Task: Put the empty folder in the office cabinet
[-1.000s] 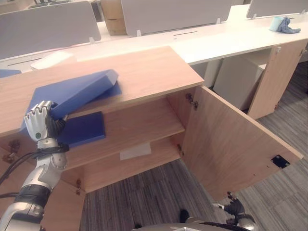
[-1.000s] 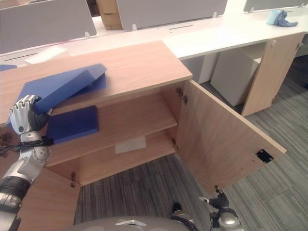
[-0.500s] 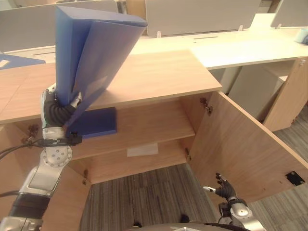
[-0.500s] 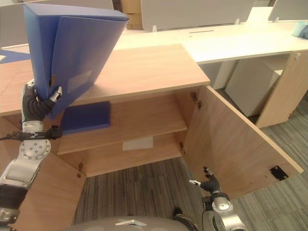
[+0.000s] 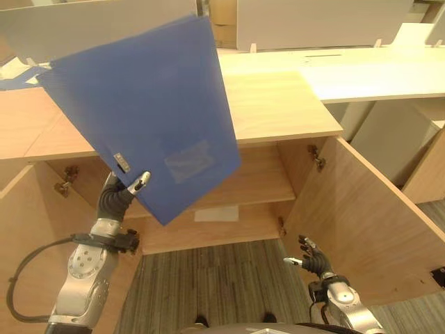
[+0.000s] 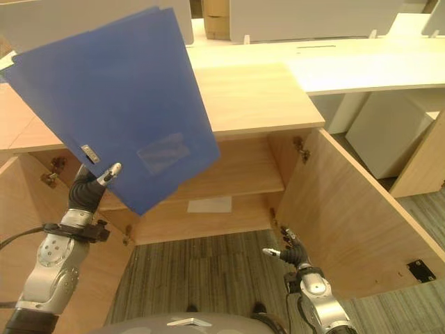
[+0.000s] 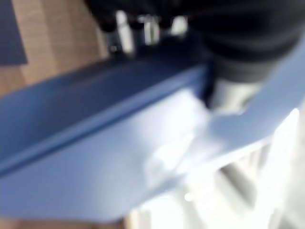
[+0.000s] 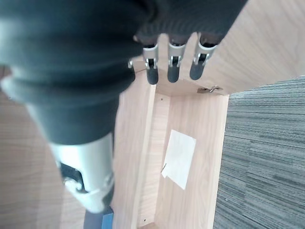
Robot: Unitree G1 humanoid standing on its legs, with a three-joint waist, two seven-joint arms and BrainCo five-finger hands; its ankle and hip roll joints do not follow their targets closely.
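A big blue folder (image 5: 146, 118) hangs tilted in front of the open wooden cabinet (image 5: 278, 104), its flat face toward me. My left hand (image 5: 117, 200) is shut on its lower corner, thumb on the front and fingers behind it. In the left wrist view the folder (image 7: 95, 143) lies right against the hand. The folder hides the left part of the cabinet's middle shelf (image 5: 268, 177). My right hand (image 5: 314, 255) hangs open low down, next to the open right door (image 5: 368, 229); in its wrist view the fingers (image 8: 172, 71) are straight and hold nothing.
A white sheet (image 5: 217, 213) lies on the cabinet's bottom board. The left door (image 5: 28, 236) stands open beside my left arm. A long white desk (image 5: 361, 66) with grey partitions runs behind the cabinet. Grey striped carpet (image 5: 222, 285) lies in front.
The folder has swung from spine-up to face-on and come higher, in front of the shelf, with my left hand rising too. The view has shifted. My right hand stays low.
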